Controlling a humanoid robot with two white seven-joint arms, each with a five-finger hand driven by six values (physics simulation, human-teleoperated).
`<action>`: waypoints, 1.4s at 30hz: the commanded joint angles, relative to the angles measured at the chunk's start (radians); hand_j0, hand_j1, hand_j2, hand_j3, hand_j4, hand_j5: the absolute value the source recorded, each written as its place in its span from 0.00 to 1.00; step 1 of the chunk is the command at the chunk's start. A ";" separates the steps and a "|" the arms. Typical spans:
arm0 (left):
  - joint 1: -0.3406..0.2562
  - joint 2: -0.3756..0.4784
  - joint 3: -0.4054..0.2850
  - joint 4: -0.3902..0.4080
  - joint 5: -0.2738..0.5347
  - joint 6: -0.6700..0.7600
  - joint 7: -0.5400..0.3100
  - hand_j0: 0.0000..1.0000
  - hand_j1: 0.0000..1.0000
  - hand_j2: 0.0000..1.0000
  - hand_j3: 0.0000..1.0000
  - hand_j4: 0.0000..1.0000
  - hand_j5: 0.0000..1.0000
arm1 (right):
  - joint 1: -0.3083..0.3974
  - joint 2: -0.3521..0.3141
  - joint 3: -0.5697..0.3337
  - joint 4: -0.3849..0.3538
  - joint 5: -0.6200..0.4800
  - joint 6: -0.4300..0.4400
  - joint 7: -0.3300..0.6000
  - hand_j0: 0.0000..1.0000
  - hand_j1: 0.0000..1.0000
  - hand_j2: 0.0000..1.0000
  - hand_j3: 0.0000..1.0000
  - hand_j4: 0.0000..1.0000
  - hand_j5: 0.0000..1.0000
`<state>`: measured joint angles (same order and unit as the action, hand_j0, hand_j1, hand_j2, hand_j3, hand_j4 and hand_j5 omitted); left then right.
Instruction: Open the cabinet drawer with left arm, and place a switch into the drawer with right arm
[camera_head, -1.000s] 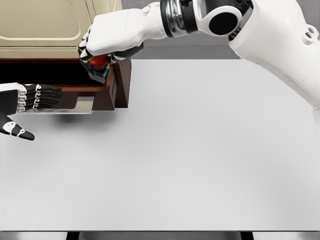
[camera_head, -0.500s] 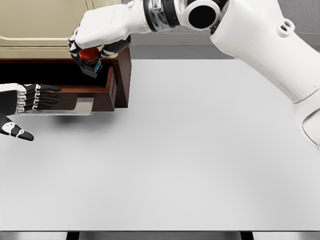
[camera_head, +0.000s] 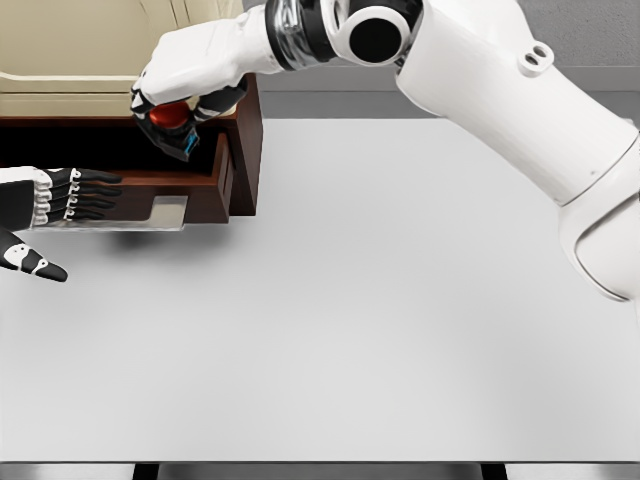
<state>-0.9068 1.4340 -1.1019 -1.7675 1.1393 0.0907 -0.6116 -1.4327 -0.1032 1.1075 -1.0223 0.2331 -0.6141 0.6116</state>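
The switch, a dark block with a red button on top and a bit of blue at its edge, is sitting clamped in the right hand, whose fingers are curling down around it from above. Directly beneath that hand the drawer is standing pulled out from the cabinet, its dark interior lying under the switch and its brown front wall just to the hand's near side. The placing step looks to be in hand: the opening is done, and the switch is hanging over the cavity, not yet resting on the drawer floor as far as can be told. The next move probably calls for lowering a little into the drawer, clear of the front wall, and then spreading the fingers to release. The left hand is waiting off to the left, just in front of the drawer front, fingers extended and grasping nothing, above the white table.
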 joint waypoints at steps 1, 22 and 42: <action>0.000 0.000 -0.016 0.002 -0.043 0.000 0.001 1.00 1.00 1.00 1.00 1.00 1.00 | 0.000 0.011 -0.002 0.021 -0.005 0.003 -0.001 1.00 1.00 1.00 1.00 1.00 1.00; 0.000 0.025 0.073 0.002 -0.043 -0.002 0.001 1.00 1.00 1.00 1.00 1.00 1.00 | 0.132 -0.495 -0.061 -0.343 -0.163 0.003 -0.001 1.00 1.00 1.00 1.00 1.00 1.00; -0.009 -0.293 0.108 0.002 -0.052 -0.344 0.001 1.00 1.00 1.00 1.00 1.00 1.00 | 0.367 -0.745 -0.060 -0.120 -0.161 0.003 -0.001 1.00 1.00 1.00 1.00 1.00 1.00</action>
<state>-0.9143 1.1741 -0.9950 -1.7656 1.0828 -0.2455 -0.6110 -1.0661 -0.8442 1.0502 -1.1578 0.0784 -0.6137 0.6108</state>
